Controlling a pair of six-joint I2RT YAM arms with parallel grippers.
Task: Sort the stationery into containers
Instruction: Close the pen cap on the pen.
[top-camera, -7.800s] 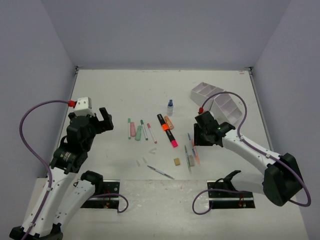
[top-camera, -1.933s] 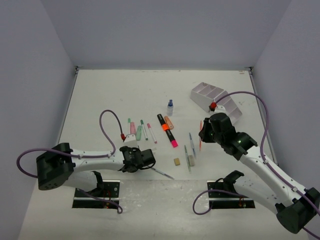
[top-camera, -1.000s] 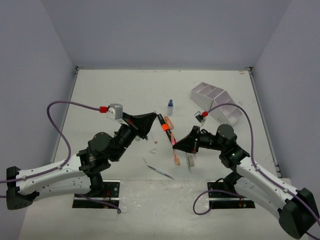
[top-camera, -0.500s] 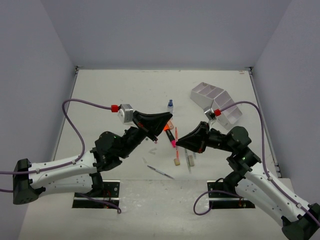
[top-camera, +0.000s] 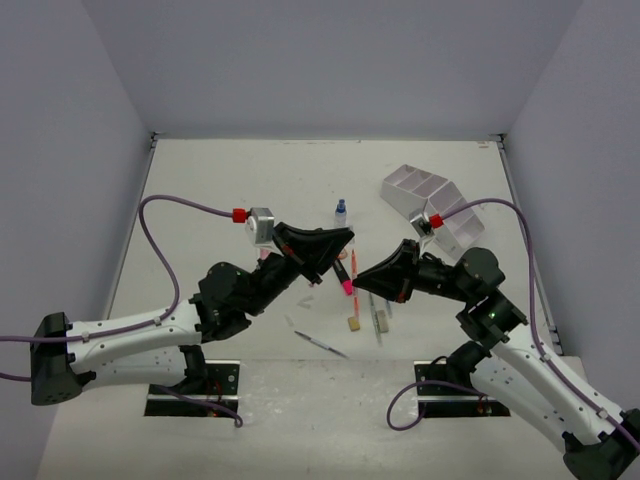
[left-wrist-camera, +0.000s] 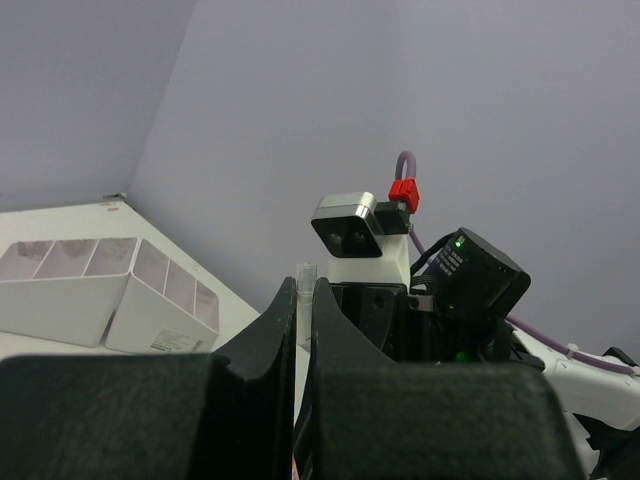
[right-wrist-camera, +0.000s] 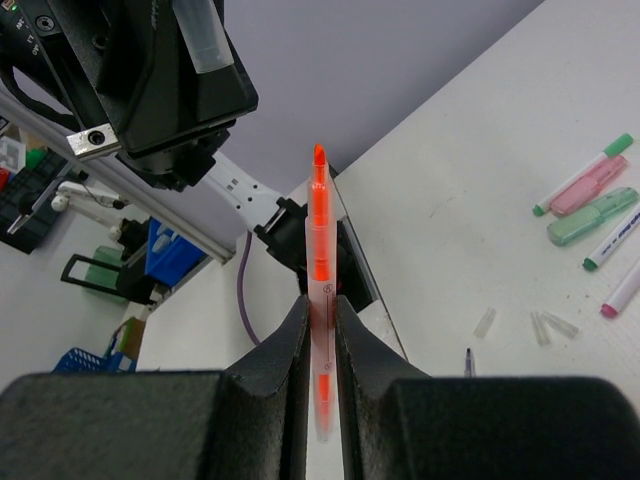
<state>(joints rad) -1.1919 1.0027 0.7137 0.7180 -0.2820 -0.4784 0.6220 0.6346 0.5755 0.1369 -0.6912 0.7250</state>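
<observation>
My right gripper (top-camera: 358, 278) (right-wrist-camera: 320, 302) is shut on a thin orange pen (right-wrist-camera: 319, 235) (top-camera: 353, 264), held above the table with its bare tip up. Facing it, my left gripper (top-camera: 345, 241) (left-wrist-camera: 304, 284) is shut on a small clear cap (left-wrist-camera: 305, 290) (right-wrist-camera: 203, 38), a short way from the pen's tip. The white organizer (top-camera: 432, 203) (left-wrist-camera: 100, 295) stands at the back right. On the table lie a black marker (top-camera: 345, 280), a blue-capped bottle (top-camera: 340, 212), a tan eraser (top-camera: 353, 323) and a thin pen (top-camera: 322, 344).
Pink (right-wrist-camera: 590, 185) and green (right-wrist-camera: 592, 218) highlighters and loose clear caps (right-wrist-camera: 485, 322) lie on the table left of centre, partly under my left arm. More pens (top-camera: 378, 318) lie below my right gripper. Walls enclose the table on three sides.
Both arms have risen from the table and swung toward each other. Over the last half second my left gripper moved right, bringing the cap nearer the pen's tip.
</observation>
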